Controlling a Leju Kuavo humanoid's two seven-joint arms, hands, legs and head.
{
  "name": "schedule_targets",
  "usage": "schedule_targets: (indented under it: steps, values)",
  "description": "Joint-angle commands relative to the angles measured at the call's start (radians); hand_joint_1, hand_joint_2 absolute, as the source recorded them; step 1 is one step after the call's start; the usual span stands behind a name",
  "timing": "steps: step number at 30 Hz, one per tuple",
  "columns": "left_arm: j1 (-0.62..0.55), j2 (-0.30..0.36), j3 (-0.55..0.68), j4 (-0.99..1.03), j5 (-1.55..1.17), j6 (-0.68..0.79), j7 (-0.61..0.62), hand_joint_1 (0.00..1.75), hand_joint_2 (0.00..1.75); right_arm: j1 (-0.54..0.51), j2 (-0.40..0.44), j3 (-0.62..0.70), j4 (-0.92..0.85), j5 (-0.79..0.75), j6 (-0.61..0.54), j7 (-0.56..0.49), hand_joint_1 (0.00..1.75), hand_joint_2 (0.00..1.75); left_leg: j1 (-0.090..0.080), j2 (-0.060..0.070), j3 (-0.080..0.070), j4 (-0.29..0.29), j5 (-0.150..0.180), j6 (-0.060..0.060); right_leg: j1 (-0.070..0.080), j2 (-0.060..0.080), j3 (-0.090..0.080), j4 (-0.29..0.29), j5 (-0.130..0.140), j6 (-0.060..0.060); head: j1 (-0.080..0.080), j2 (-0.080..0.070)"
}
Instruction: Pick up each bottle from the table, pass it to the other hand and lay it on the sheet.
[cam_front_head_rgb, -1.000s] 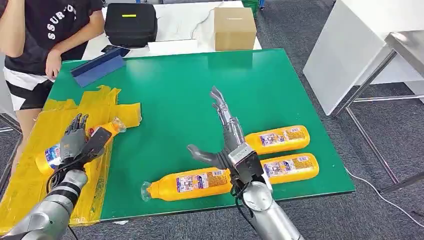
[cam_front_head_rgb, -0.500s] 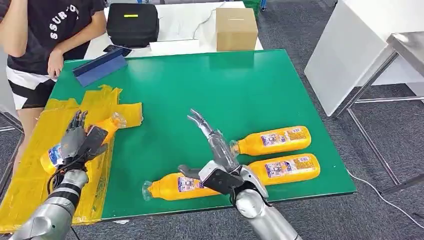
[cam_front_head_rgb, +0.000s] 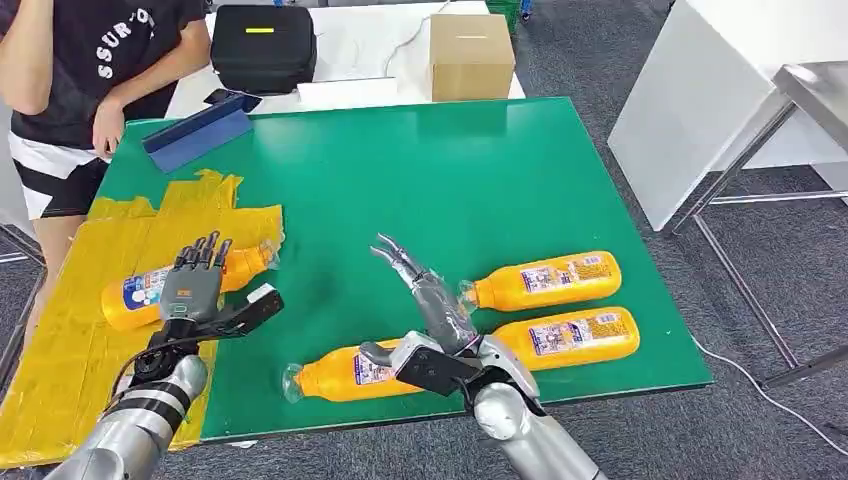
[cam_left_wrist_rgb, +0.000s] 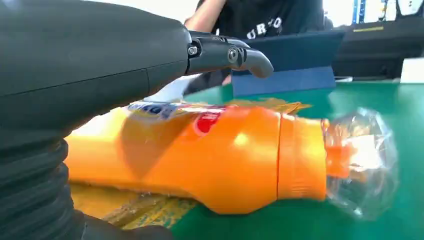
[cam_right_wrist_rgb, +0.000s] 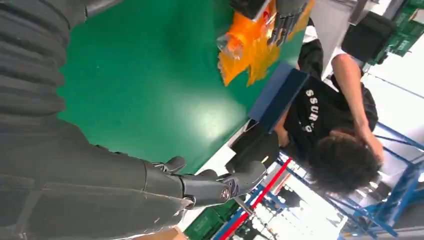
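At the left of the head view, one orange bottle (cam_front_head_rgb: 160, 292) lies on its side on the yellow sheet (cam_front_head_rgb: 80, 340), cap end toward the green table (cam_front_head_rgb: 400, 180). The left hand (cam_front_head_rgb: 205, 290) hovers just right of the bottle's middle, fingers spread and thumb out, holding nothing; the left wrist view shows the bottle (cam_left_wrist_rgb: 210, 155) lying free beside the hand (cam_left_wrist_rgb: 100, 75). Low in the middle, a second bottle (cam_front_head_rgb: 350, 372) lies on the table with the right hand (cam_front_head_rgb: 425, 320) over its right end, fingers splayed upward and gripping nothing. To the right, two more bottles (cam_front_head_rgb: 545, 281) (cam_front_head_rgb: 565, 337) lie side by side. In the upper left a person (cam_front_head_rgb: 90, 60) stands at the table's edge.
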Motion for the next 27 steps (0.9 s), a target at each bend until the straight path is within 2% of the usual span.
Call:
schedule_targets:
  steps: [1,7,9,12,14,15,17,21,27]
  values:
    - [-0.022,0.046,-0.136,0.025,-0.127,0.015,0.091,0.0,1.75,-0.008,-0.016,-0.002,0.041,0.004,0.01,0.003,0.0,1.75,0.0,0.001,0.004,0.0,-0.002,-0.001,0.001,-0.001,0.004,0.0,-0.001,-0.001,0.0,0.0]
    - [-0.019,0.047,-0.137,0.018,-0.138,0.022,0.1,0.0,1.75,-0.007,-0.016,-0.002,0.042,0.004,0.01,0.003,0.0,1.75,0.0,0.001,0.004,0.0,-0.001,0.0,0.001,-0.001,0.004,-0.001,-0.001,-0.001,0.0,0.0]
    - [0.007,0.039,-0.109,-0.056,-0.121,0.042,0.066,0.0,1.75,-0.003,-0.018,-0.004,0.043,0.003,0.011,0.004,0.0,1.75,0.0,0.001,0.002,0.0,-0.001,0.0,0.0,-0.001,0.002,-0.001,0.0,-0.001,0.0,0.0]
    - [0.069,-0.014,0.013,-0.21,0.094,0.042,-0.144,0.0,1.75,0.016,-0.024,-0.009,0.037,0.021,-0.004,0.011,0.0,1.75,0.0,0.0,0.002,0.0,-0.001,0.0,0.0,-0.001,0.002,-0.001,-0.001,-0.001,0.0,0.0]
    - [0.099,-0.042,0.04,-0.306,0.356,0.011,-0.301,0.0,1.75,0.025,-0.042,0.003,0.036,0.098,-0.044,0.034,0.0,1.75,0.0,-0.001,0.003,0.0,-0.001,0.0,0.0,-0.002,0.004,-0.001,-0.002,-0.001,0.0,0.0]
    - [0.118,-0.039,0.036,-0.364,0.441,-0.032,-0.337,0.0,1.75,0.03,-0.05,0.01,0.035,0.123,-0.051,0.039,0.0,1.75,0.0,-0.001,0.002,0.0,-0.001,0.0,0.0,-0.003,0.002,-0.001,-0.001,0.0,0.0,0.0]
    - [0.17,-0.053,0.064,-0.526,0.744,-0.213,-0.451,0.0,1.75,0.022,-0.084,0.051,0.045,0.214,-0.062,0.061,0.0,1.75,0.0,-0.002,0.002,0.0,-0.001,0.0,0.0,-0.003,0.003,-0.001,-0.002,-0.001,0.0,0.0]
    - [0.233,-0.049,0.11,-0.676,0.951,-0.358,-0.478,0.0,1.75,0.0,-0.129,0.122,0.086,0.35,-0.066,0.097,0.0,1.75,0.0,0.002,0.001,0.0,-0.002,0.0,0.0,0.001,0.001,-0.001,0.0,-0.001,0.0,0.0]
    - [0.24,-0.048,0.121,-0.673,0.975,-0.379,-0.486,0.0,1.75,-0.003,-0.133,0.129,0.093,0.363,-0.066,0.101,0.0,1.75,0.0,0.002,0.003,0.0,-0.003,-0.001,0.0,0.0,0.003,-0.001,-0.002,-0.001,0.0,0.0]
